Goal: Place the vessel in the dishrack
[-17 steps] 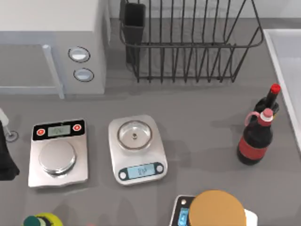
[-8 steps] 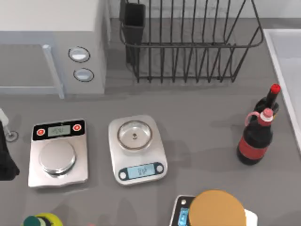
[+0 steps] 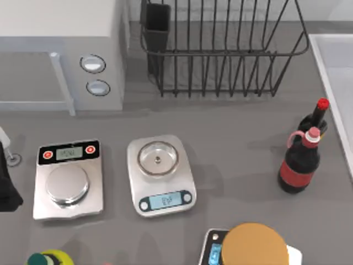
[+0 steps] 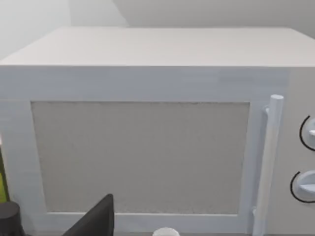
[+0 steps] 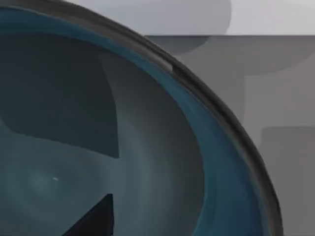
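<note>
Black wire dishrack (image 3: 226, 52) stands at the counter's (image 3: 237, 143) far edge, nothing in it. Close under my right wrist camera lies the vessel (image 5: 147, 162), a blue-glazed bowl with a dark rim. I cannot tell how either arm's jaws stand. I judge this the approach; next comes a firm grasp on the rim. Left arm (image 3: 6, 185) is parked at the left edge.

Black wire dishrack (image 3: 223, 52), white microwave (image 3: 60, 49), dk-red bottle (image 3: 298, 163).
</note>
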{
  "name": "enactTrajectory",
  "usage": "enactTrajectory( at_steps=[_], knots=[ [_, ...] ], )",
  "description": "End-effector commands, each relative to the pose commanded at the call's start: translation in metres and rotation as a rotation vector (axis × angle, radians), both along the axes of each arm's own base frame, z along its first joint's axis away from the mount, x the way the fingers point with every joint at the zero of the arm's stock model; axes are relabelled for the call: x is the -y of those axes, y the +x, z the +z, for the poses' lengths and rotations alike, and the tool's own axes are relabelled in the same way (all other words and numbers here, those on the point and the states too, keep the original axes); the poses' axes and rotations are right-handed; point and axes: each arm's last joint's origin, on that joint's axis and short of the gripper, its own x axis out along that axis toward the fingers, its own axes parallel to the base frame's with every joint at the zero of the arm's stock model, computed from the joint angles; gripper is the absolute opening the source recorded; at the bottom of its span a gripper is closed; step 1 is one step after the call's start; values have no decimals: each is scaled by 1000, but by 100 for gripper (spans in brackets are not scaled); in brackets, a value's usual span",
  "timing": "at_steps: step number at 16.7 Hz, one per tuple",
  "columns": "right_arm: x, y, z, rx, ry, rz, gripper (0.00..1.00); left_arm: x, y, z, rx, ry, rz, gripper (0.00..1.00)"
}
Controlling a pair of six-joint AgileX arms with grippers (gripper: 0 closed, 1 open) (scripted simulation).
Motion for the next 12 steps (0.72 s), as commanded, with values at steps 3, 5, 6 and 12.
enactTrajectory(
  at_steps=[3,5,6,12],
  knots=[
    [-1,-2,-10,-7,6,0,100,0,0,0,0,0,0,100],
    [-1,-2,-10,-7,6,0,100,0,0,0,0,0,0,100],
    [-1,-2,-10,-7,6,0,100,0,0,0,0,0,0,100],
    [-1,-2,-10,-7,6,0,55,0,0,0,0,0,0,100]
  ],
)
